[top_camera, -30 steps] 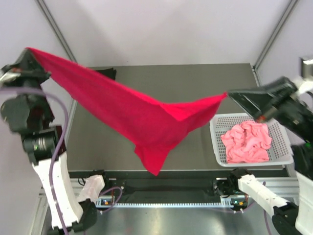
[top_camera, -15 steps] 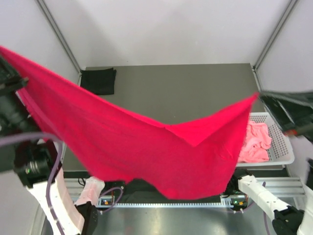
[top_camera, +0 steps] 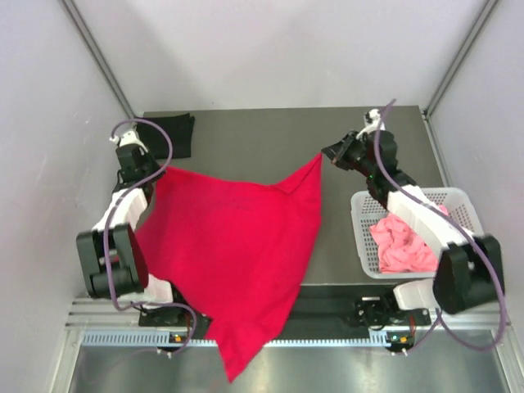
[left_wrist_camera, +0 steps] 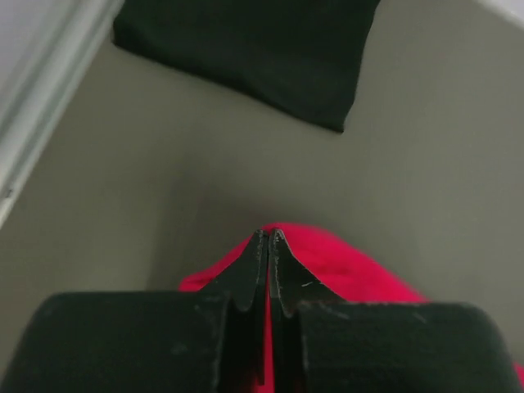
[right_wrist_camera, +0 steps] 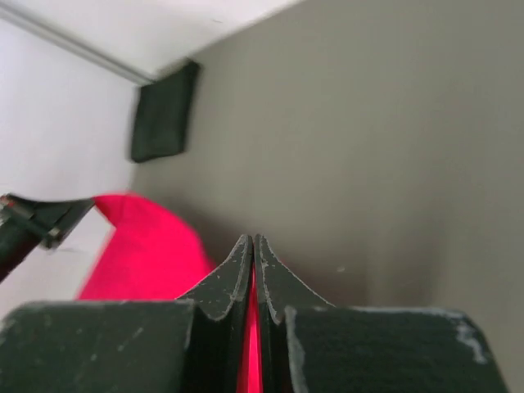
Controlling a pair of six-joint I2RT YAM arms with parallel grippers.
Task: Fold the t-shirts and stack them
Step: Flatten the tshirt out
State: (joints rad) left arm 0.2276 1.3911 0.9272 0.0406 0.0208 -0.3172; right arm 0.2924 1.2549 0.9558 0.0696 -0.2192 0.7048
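Red t-shirt (top_camera: 237, 237) at the laying-out step on the worktop (top_camera: 262, 131).
Left tool (top_camera: 150, 172) and right tool (top_camera: 325, 154) grip its far corners; next, lay it flat.

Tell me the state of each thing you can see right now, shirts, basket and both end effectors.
red t-shirt: unfolded, pinched at two corners, near end hanging over the table edge.
black t-shirt: folded flat, far left corner.
pink t-shirt: crumpled in the basket.
basket: upright, holding the pink t-shirt.
left end effector: shut on the red t-shirt.
right end effector: shut on the red t-shirt.
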